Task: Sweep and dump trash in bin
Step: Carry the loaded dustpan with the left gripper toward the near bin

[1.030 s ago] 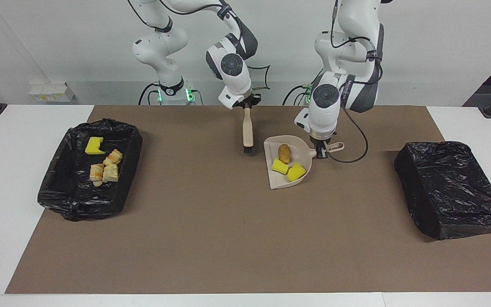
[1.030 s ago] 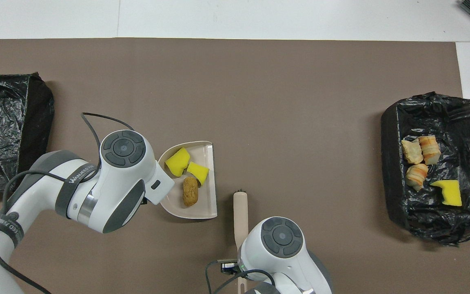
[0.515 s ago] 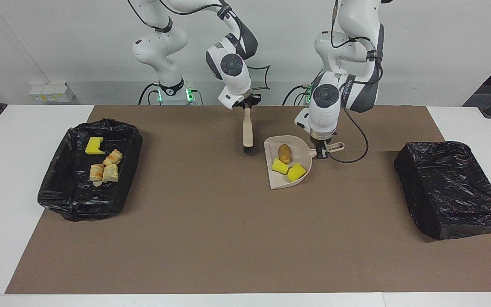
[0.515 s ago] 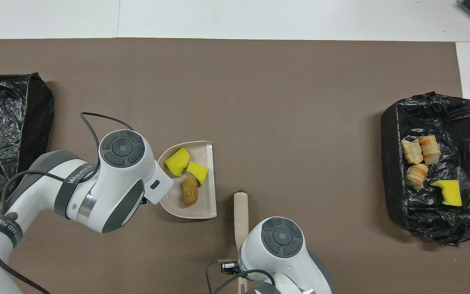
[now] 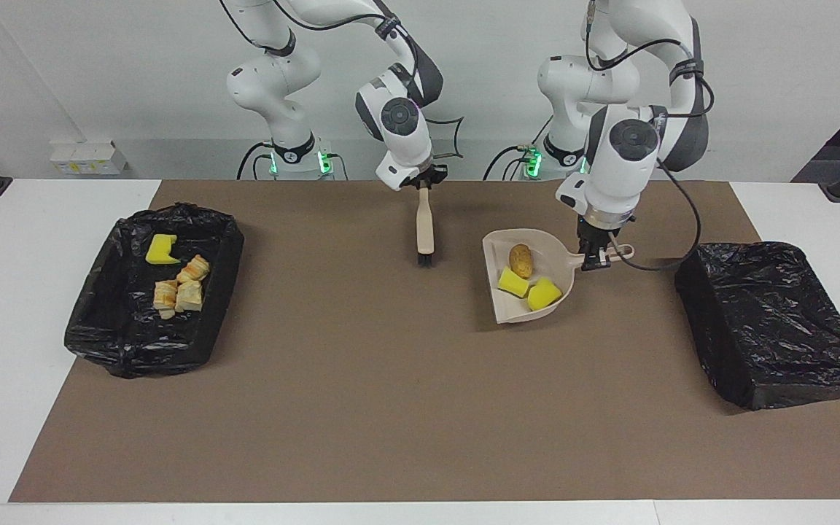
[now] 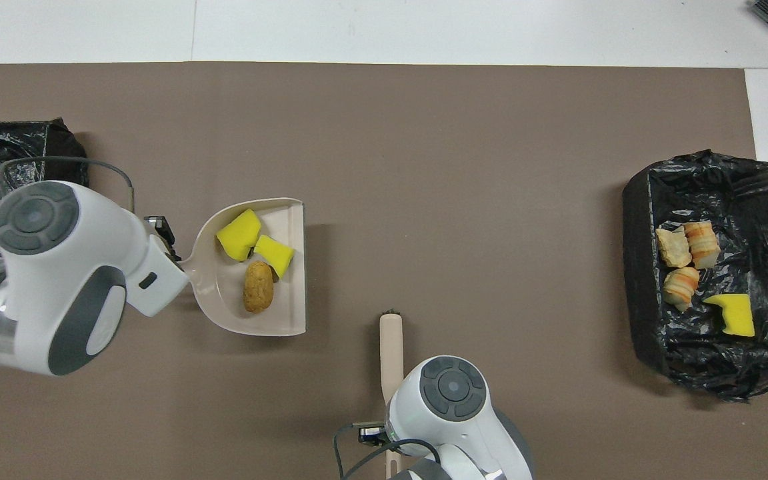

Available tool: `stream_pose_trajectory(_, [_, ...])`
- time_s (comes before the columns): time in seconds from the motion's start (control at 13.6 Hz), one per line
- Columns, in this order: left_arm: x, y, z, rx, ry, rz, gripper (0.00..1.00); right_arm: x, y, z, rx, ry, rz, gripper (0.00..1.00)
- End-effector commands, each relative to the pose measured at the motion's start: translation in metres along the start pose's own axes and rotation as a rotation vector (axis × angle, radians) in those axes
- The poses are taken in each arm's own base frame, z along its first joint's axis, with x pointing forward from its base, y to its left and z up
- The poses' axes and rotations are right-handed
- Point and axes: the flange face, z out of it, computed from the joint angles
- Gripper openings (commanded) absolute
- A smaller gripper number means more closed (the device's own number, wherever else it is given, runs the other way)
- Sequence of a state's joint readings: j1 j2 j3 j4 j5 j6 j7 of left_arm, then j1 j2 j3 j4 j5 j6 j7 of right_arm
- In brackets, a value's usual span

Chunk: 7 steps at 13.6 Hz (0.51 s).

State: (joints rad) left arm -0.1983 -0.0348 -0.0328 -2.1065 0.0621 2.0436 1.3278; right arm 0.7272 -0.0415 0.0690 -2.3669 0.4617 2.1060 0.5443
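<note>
Since a second ago your left gripper [image 5: 595, 264] has carried the dustpan [image 5: 529, 310] toward the left arm's end of the table, nearer the black-bagged bin [image 5: 770, 321] there, and the pan now looks lifted off the brown mat [image 5: 391, 408]. You can see that gripper clamped on the dustpan's handle in the facing view; from overhead the wrist housing covers most of the fingers, so only a dark sliver shows beside the handle.

Riding in the pan are two yellow sponge chunks [image 5: 529, 288] and the brown nugget [image 5: 520, 261]. One sponge partly overlaps the other, so you cannot see their full outlines.

Your right gripper [image 5: 424, 184] has stayed put, closed on the top of the brush handle [image 5: 425, 226], with the brush held at a low slant and its dark bristles [image 5: 425, 257] at or just above the mat; contact is hard to judge. From overhead the wrist hides the grip entirely.

At the right arm's end, the open bin [image 5: 99, 343] holds one yellow sponge piece [image 5: 161, 249] and the tan bread-like lumps [image 5: 181, 288]. How many lumps there are is hard to count. Overhead, the bin at the left arm's end is cut off by the frame edge and partly covered by the arm.
</note>
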Motion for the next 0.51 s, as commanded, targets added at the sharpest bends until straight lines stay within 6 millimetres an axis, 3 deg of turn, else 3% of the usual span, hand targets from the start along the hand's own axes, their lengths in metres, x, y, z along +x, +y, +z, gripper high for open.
stream_pose_trajectory(0.0, [-0.055, -0.018, -0.041, 0.029, 0.07, 0.003, 0.0, 0.003, 0.0, 0.003, 0.023, 0.012, 0.011, 0.0])
stream_pose_trajectory(0.07, [-0.07, -0.023, -0.051, 0.033, 0.092, 0.001, 0.0, 0.005, 0.001, 0.004, 0.022, 0.011, 0.016, 0.12])
stream_pose_trajectory(0.15, [-0.08, -0.025, -0.058, 0.034, 0.096, 0.0, 0.0, 0.006, 0.001, 0.003, 0.025, 0.012, 0.018, 0.42])
stream_pose_trajectory(0.22, [-0.086, -0.025, -0.059, 0.033, 0.097, -0.007, 0.0, 0.008, 0.0, 0.003, 0.023, 0.01, 0.013, 0.8])
stream_pose_trajectory(0.29, [-0.093, -0.025, -0.059, 0.028, 0.102, -0.02, 0.0, 0.012, -0.004, 0.0, 0.03, 0.016, 0.004, 1.0])
stream_pose_trajectory(0.44, [-0.095, -0.024, -0.06, 0.022, 0.103, -0.023, 0.0, 0.019, -0.011, -0.01, 0.039, 0.029, -0.007, 1.0])
